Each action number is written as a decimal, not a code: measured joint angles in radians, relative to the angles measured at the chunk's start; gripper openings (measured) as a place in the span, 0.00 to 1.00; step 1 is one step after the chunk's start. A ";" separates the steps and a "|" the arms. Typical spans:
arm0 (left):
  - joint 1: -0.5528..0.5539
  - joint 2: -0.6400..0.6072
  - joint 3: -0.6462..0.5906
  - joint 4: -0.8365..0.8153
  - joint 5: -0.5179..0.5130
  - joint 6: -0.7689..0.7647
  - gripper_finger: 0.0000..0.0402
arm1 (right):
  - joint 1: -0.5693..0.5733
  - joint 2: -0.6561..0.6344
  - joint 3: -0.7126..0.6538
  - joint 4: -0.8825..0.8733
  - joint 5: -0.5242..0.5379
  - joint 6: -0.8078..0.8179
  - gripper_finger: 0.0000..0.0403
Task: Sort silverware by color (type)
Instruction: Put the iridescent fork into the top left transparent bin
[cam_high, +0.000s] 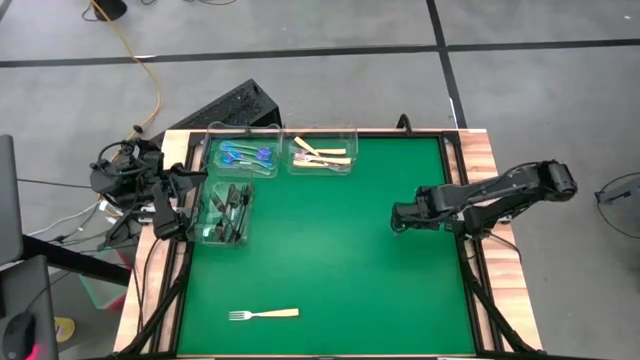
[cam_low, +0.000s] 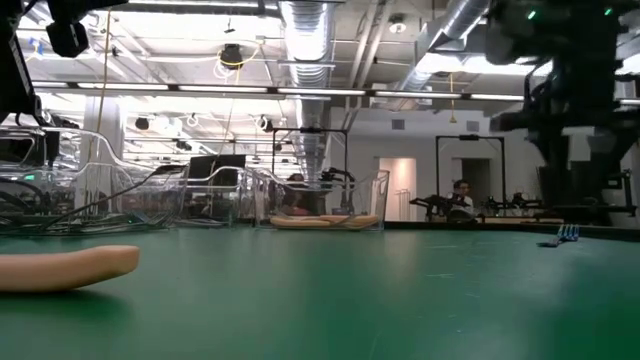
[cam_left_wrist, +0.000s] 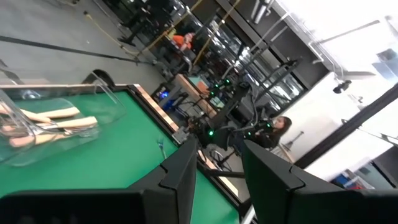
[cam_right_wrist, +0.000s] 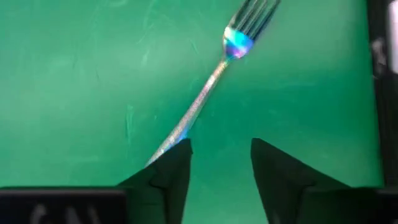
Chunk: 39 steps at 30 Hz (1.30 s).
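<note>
Silverware still to sort: we saw a shiny blue-iridescent metal fork lying flat on the green mat by the right edge, under our right gripper, its fingers apart and the handle beside one. Closing off-centre, we judged, could skid it away.

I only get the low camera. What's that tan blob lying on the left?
Observer: A tan-handled fork, alone on the green mat, outside every bin.
Operator: What's the right arm over?
Observer: The right gripper hangs open over a shiny blue fork lying on the mat.
Operator: Where are the other blue ones?
Observer: In the clear bin at the far left, beside the tan forks' bin.
</note>
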 joint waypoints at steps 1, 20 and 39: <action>0.000 0.000 0.000 0.000 -0.007 -0.001 0.28 | -0.022 0.000 -0.014 0.020 -0.004 -0.014 0.45; 0.000 0.000 0.000 -0.003 -0.039 0.009 0.28 | -0.283 -0.005 -0.218 0.364 -0.034 0.040 0.59; 0.000 0.000 0.000 -0.003 -0.033 0.010 0.28 | -0.261 0.144 -0.208 0.371 -0.119 0.086 0.54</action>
